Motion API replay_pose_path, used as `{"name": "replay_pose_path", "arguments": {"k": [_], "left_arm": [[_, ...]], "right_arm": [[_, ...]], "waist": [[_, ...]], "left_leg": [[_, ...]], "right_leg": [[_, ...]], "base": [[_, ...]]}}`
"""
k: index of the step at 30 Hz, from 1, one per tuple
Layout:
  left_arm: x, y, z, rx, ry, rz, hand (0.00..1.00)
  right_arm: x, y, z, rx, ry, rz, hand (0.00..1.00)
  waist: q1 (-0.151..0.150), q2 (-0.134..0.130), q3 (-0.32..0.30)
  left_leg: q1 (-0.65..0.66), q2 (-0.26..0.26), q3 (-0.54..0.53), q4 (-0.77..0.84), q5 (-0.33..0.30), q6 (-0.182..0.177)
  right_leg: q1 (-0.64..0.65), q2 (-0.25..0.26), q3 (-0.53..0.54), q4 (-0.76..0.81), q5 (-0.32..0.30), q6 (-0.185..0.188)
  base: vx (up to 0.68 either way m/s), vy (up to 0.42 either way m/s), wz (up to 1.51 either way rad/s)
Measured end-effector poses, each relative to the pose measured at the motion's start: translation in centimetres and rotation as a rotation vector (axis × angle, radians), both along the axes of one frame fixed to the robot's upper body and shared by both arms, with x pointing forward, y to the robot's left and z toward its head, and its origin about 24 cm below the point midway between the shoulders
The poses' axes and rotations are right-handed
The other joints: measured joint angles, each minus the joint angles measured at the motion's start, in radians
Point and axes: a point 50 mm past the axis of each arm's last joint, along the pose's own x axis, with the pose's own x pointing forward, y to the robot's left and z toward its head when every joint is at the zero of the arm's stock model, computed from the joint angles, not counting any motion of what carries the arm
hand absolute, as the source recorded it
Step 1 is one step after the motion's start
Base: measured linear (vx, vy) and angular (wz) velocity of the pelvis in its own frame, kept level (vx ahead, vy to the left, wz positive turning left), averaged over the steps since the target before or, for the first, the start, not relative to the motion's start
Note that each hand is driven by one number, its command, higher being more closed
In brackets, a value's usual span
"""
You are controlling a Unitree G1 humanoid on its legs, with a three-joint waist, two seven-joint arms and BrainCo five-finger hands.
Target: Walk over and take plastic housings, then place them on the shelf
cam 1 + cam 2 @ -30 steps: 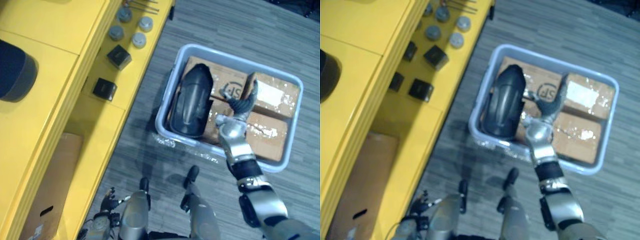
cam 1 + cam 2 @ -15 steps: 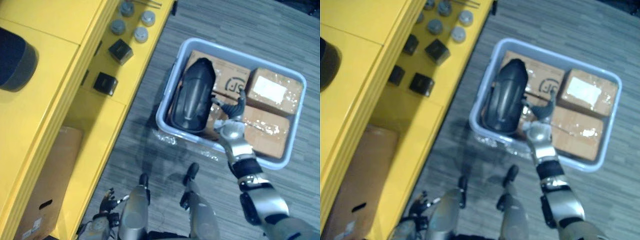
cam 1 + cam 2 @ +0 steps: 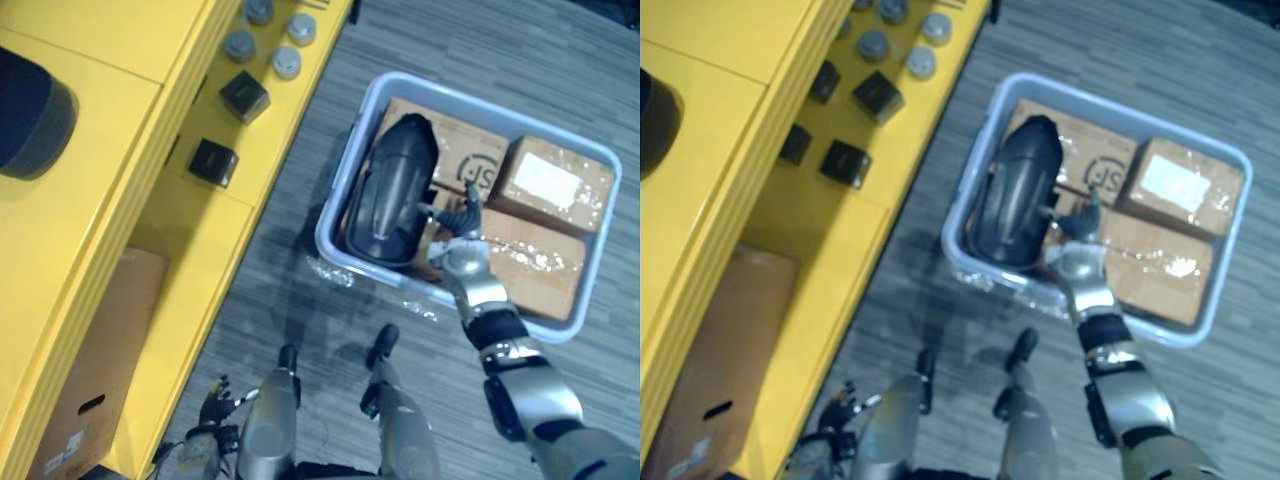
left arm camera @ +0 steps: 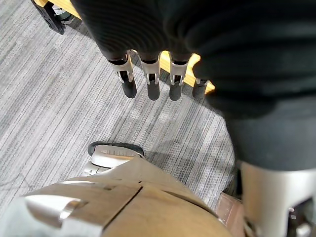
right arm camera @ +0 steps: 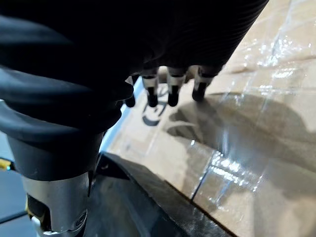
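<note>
Currently right hand (image 3: pixel 456 250) hovers over bin (image 3: pixel 500 112), fingers (image 5: pixel 172 94) spread open, holding nothing, just beside black housing (image 3: pixel 395 195). Housing lies in the bin's left side by boxes (image 3: pixel 545 185). Left hand (image 3: pixel 212 405) hangs low near yellow shelf (image 3: pixel 90 230), fingers relaxed, empty.

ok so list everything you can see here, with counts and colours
bin: one, pale grey-blue, on the floor right of the shelf
housing: one, black, in the bin's left part
boxes: at least three, brown taped cardboard, in the bin beside the housing
shelf: one, yellow, left side
cubes: four, black, on the shelf
caps: at least four, grey, round, on the shelf's far end
carton: one, brown, low under the shelf
floor: grey, striped
right robot hand: open, over the boxes by the housing
left robot hand: open, hanging over the floor
</note>
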Motion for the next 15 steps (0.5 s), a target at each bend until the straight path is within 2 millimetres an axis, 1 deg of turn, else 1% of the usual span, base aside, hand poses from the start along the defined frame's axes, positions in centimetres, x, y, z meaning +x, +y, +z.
{"name": "replay_pose_path", "arguments": {"k": [5, 9, 10, 13, 15], "left_arm": [[0.1, -0.1, 0.1, -0.006, -0.013, 0.006, 0.0], [0.1, -0.2, 0.1, -0.007, -0.015, 0.007, 0.0], [0.2, -0.2, 0.1, -0.007, -0.016, 0.007, 0.0], [0.3, -0.2, 0.2, -0.01, -0.03, 0.009, 0.0], [0.3, -0.3, 0.2, -0.025, -0.033, 0.027, 0.0]], "right_arm": [[0.2, -0.6, 0.8, -0.069, 0.003, 0.001, 0.0], [0.5, -0.9, 1.2, -0.172, 0.028, 0.02, 0.0], [0.5, -1.0, 1.1, -0.186, 0.037, 0.021, 1.0], [0.4, -1.9, 1.1, -0.296, 0.075, -0.001, 1.0], [0.6, -3.0, 1.7, -0.398, 0.113, -0.031, 1.0]], "waist": [[0.006, 0.003, 0.012], [0.009, 0.005, 0.015], [0.009, 0.006, 0.016], [0.014, 0.008, 0.017], [0.02, 0.008, 0.017]], "left_leg": [[-0.017, 0.0, -0.003, 0.003, 0.0, 0.0], [-0.019, 0.0, -0.008, 0.004, 0.001, 0.0], [-0.021, 0.0, -0.01, 0.004, 0.001, 0.0], [-0.039, 0.0, -0.034, 0.013, 0.002, -0.001], [-0.041, -0.001, -0.038, 0.016, 0.002, -0.001]], "right_leg": [[-0.013, 0.0, -0.002, 0.0, 0.0, 0.0], [-0.013, 0.0, -0.008, 0.0, 0.0, 0.0], [-0.013, -0.001, -0.012, 0.0, 0.0, 0.0], [-0.013, 0.0, -0.034, 0.0, 0.0, 0.0], [-0.011, -0.002, -0.04, 0.0, 0.0, 0.0]], "base": [[0.0, 0.0, 0.0], [0.01, 0.001, 0.02], [0.01, -0.002, 0.12], [0.01, 0.0, 0.21], [-0.01, 0.003, 0.06]]}}
